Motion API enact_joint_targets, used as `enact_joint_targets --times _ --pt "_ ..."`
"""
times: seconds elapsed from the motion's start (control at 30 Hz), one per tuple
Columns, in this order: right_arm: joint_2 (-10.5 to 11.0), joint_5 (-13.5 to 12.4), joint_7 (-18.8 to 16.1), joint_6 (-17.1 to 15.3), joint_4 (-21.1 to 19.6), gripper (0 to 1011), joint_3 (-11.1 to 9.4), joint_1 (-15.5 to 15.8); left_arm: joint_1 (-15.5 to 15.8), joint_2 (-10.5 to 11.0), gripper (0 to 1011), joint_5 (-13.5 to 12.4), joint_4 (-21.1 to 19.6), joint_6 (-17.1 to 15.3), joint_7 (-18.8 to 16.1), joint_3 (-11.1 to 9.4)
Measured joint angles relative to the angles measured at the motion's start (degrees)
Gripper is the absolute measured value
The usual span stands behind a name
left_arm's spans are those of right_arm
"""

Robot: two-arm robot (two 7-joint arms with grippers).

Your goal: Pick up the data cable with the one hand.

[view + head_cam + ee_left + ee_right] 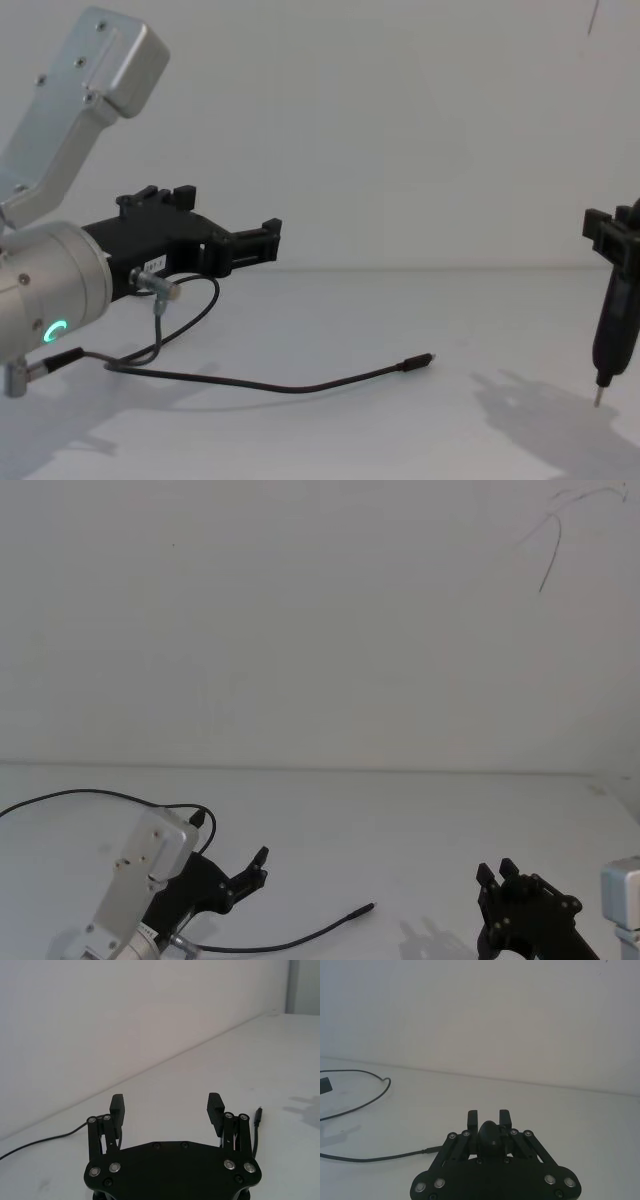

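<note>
Data cable lies slack and flat on the white table, untouched. Its plug, silver tip outward, is the free end and serves as the reference below. From the plug the cord runs in a shallow curve toward the left arm's wrist.

Left claw: spread wide, nothing between the pads, held roughly level above the table. It sits left of the plug and higher. In the left wrist view the plug lies beside one finger, outside the gap. A looped grey wire with a silver connector hangs at the wrist, left of the plug and above the cord. It is not the target.

Right claw: pads drawn close together, gripping a black tool with a thin metal tip. It hangs well to the right of the plug, pointing roughly level, clear of the table. Idle.

Step in hand, as judged: approach, ahead of the grasp. The cable is not lifted yet.

To do it well:
- Shift the left claw sideways until the cord just behind the plug lies across the gap, with one pad on each side and square to the cord's run.
- Descend until the pad tips nearly brush the table. The cord is thin and lies flat, so closing too high would miss it.
- Close fully, then lift straight up.

Risks: the thin cord slipping out of the pinch, or the looped wire snagging it.
</note>
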State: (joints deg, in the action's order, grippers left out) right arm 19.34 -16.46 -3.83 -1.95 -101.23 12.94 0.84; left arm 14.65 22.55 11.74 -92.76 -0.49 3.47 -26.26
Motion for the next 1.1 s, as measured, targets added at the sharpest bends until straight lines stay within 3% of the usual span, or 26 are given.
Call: enact_joint_targets --times 0.33,0.63,0.77,1.1 --pt "0.0 0.0 0.0 0.0 0.0 251 0.0 0.0 2.4 1.9 1001 0.8 1.3 0.1 6.5 -1.0" --pt "0.0 0.0 0.0 0.0 0.0 251 0.0 0.0 5.6 4.2 1001 2.1 3.8 0.0 15.3 -2.4" --pt "0.0 0.0 0.0 0.0 0.0 251 0.0 0.0 7.3 5.2 1001 2.8 5.7 0.0 19.4 -3.0" --pt "0.0 0.0 0.0 0.0 0.0 251 0.0 0.0 13.2 7.1 1001 5.4 14.6 1.4 33.9 -5.4"
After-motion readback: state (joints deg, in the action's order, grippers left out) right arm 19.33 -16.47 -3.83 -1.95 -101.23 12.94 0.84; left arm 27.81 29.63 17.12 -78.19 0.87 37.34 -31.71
